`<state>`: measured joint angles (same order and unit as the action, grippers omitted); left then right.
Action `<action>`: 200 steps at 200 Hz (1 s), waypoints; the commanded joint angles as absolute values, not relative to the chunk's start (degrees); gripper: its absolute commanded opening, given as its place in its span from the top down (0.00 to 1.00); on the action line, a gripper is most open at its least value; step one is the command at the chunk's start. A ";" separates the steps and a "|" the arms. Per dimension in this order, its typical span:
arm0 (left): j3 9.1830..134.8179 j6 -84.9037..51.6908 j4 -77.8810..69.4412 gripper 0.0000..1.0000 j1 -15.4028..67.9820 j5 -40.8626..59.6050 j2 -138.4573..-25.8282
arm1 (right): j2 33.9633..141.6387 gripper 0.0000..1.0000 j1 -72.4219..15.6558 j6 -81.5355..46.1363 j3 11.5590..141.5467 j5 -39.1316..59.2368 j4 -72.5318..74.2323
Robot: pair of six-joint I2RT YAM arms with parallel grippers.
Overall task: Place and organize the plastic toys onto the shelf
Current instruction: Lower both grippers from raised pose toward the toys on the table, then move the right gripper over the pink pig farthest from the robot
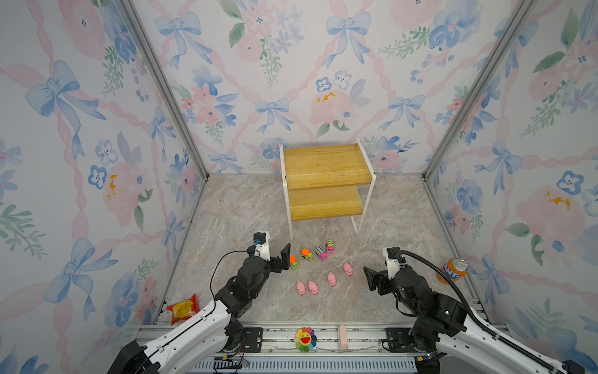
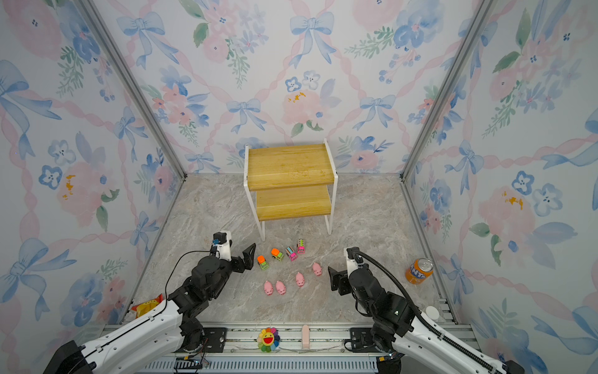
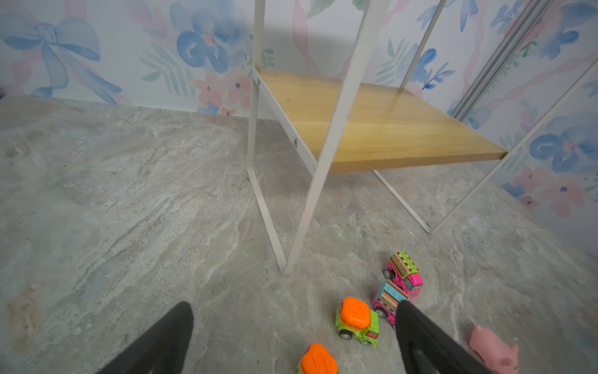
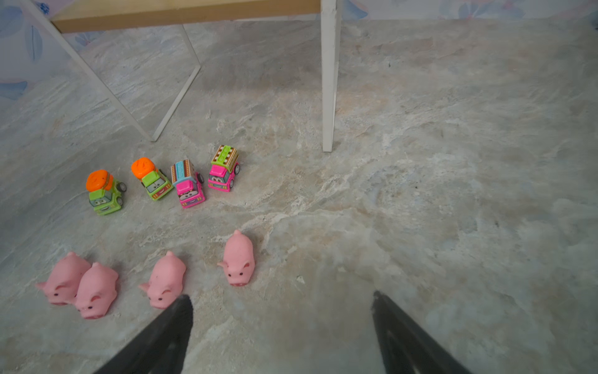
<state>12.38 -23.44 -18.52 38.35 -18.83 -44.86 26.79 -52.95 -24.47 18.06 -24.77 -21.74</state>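
Observation:
The shelf point(image 1: 326, 181) point(image 2: 289, 181) stands at the back with both wooden boards bare. On the marble floor in front of it sit two green trucks point(image 1: 294, 263) point(image 1: 306, 254) and two pink trucks point(image 1: 320, 253) point(image 1: 329, 246), with several pink pigs point(image 1: 301, 287) point(image 1: 348, 268) nearer me. My left gripper point(image 1: 283, 259) point(image 3: 294, 304) is open, just left of the nearest green truck point(image 3: 318, 359), which lies between its fingers low in the left wrist view. My right gripper point(image 1: 370, 278) point(image 4: 281, 295) is open over bare floor, right of the pigs point(image 4: 238, 259) point(image 4: 165, 281).
An orange soda can point(image 1: 453, 270) stands at the right wall. A red snack packet point(image 1: 182, 309) lies at the front left corner. A rainbow flower point(image 1: 304, 339) and a pale pink block point(image 1: 342, 336) sit on the front rail. The shelf's white legs point(image 3: 301, 226) rise close behind the trucks.

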 commanded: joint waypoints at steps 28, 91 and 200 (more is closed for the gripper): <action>8.41 -28.61 -16.71 0.02 40.43 -18.26 -46.37 | 33.02 0.16 -56.48 -25.26 17.75 -22.15 -18.49; 3.46 -29.27 -19.20 0.02 40.43 -20.97 -39.41 | 50.60 0.29 -57.11 -25.61 19.06 -20.19 -8.74; 5.09 -27.57 -26.16 0.04 40.43 -25.49 -52.70 | 57.80 0.31 -52.77 -25.42 13.60 -14.90 5.01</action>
